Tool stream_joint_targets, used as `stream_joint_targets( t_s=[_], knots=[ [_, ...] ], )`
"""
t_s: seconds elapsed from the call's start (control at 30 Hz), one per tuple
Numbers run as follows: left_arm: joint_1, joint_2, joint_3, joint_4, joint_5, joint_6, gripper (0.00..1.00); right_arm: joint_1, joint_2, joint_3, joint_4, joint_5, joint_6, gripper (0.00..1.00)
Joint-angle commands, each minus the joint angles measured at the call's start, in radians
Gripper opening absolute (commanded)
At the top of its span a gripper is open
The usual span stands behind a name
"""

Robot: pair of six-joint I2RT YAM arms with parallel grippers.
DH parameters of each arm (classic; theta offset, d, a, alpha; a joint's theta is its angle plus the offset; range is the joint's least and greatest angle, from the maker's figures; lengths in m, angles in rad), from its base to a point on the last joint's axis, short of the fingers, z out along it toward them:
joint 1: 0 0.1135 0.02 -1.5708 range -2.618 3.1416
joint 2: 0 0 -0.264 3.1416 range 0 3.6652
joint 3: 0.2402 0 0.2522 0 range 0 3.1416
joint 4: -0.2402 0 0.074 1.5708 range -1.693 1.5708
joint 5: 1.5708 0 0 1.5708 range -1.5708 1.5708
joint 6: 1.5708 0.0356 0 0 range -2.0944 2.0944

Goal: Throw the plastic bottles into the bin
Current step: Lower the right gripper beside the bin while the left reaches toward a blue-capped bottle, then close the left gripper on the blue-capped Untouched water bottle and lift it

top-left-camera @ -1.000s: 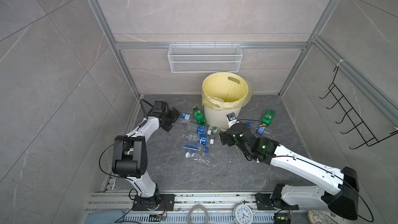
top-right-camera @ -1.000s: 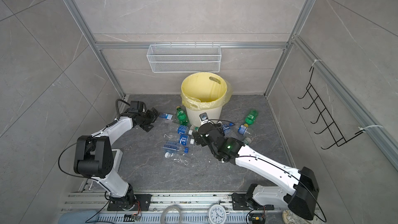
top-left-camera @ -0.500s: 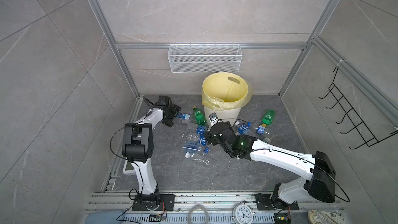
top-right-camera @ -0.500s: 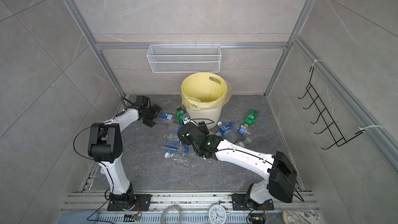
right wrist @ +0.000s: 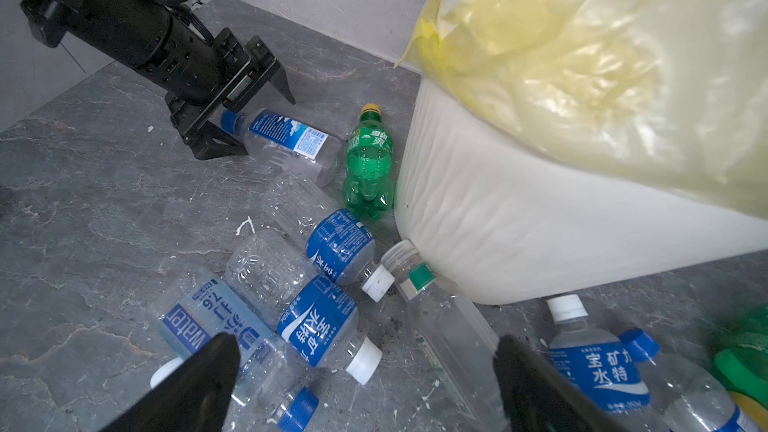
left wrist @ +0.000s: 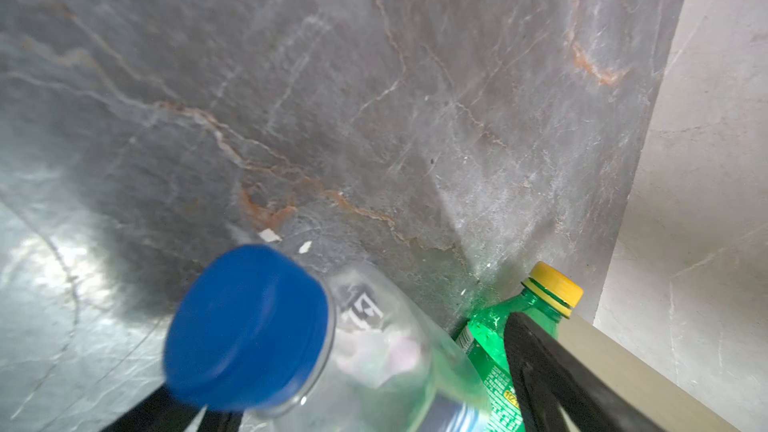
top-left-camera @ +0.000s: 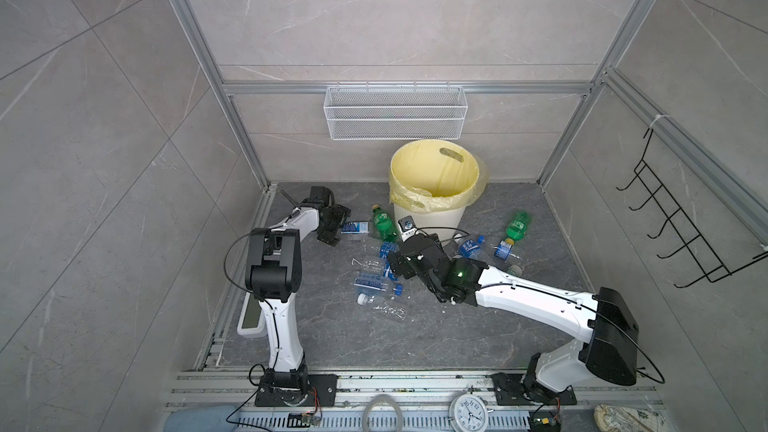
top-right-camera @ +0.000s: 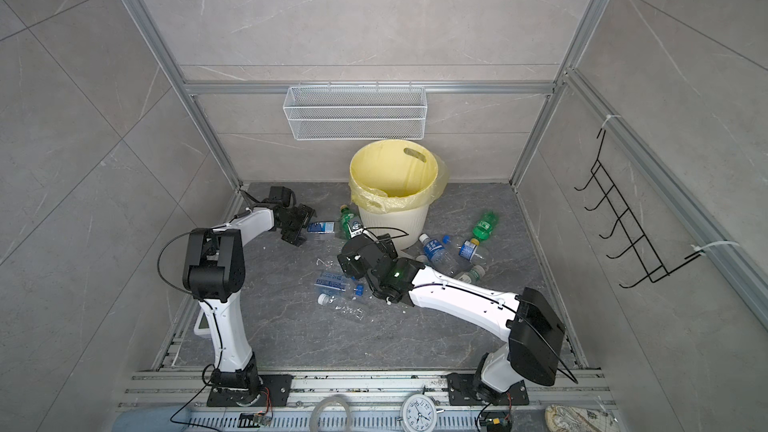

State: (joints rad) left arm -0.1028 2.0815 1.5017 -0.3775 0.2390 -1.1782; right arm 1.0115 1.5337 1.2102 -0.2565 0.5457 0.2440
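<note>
Top views: the bin (top-left-camera: 428, 218) is noted at the rear, and the plastic bottles (top-left-camera: 376, 280) lie scattered on the floor (top-left-camera: 332, 334) before and beside it. The left gripper (top-left-camera: 334, 228) is set low at a blue-capped bottle (top-right-camera: 322, 227).

Left wrist: its jaws are seen spread, with that bottle's neck between them, unpinched. A green bottle (left wrist: 486, 347) lies just beside.

Right wrist: the right gripper (right wrist: 365, 351) is spread and empty above the blue-labelled cluster.

The bottles are judged empty, light, thin-walled and prone to rolling. A hold across the labelled body is advised.
</note>
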Motion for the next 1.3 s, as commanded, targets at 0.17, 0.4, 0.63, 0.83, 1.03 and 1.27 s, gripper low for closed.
stream_joint_targets(
  t_s=[0.17, 0.4, 0.63, 0.83, 1.03, 1.27],
  knots=[
    [-0.009, 0.042, 0.034, -0.004, 0.016, 0.018, 0.92, 0.002, 0.006, 0.016, 0.006, 0.0, 0.023, 0.99],
    [-0.021, 0.059, 0.022, -0.003, -0.006, 0.036, 0.83, 0.002, -0.021, -0.032, 0.027, 0.02, 0.034, 0.99],
    [-0.023, 0.061, 0.007, 0.014, -0.003, 0.055, 0.7, 0.002, -0.04, -0.07, 0.039, 0.038, 0.044, 0.99],
    [-0.021, 0.035, -0.009, 0.015, -0.033, 0.067, 0.66, 0.002, -0.041, -0.085, 0.047, 0.041, 0.051, 0.99],
    [-0.015, 0.02, -0.009, 0.01, -0.036, 0.082, 0.54, 0.002, -0.041, -0.093, 0.051, 0.042, 0.058, 0.99],
    [-0.003, -0.003, -0.012, 0.003, -0.049, 0.103, 0.43, 0.002, -0.043, -0.103, 0.059, 0.046, 0.066, 0.99]
  ],
)
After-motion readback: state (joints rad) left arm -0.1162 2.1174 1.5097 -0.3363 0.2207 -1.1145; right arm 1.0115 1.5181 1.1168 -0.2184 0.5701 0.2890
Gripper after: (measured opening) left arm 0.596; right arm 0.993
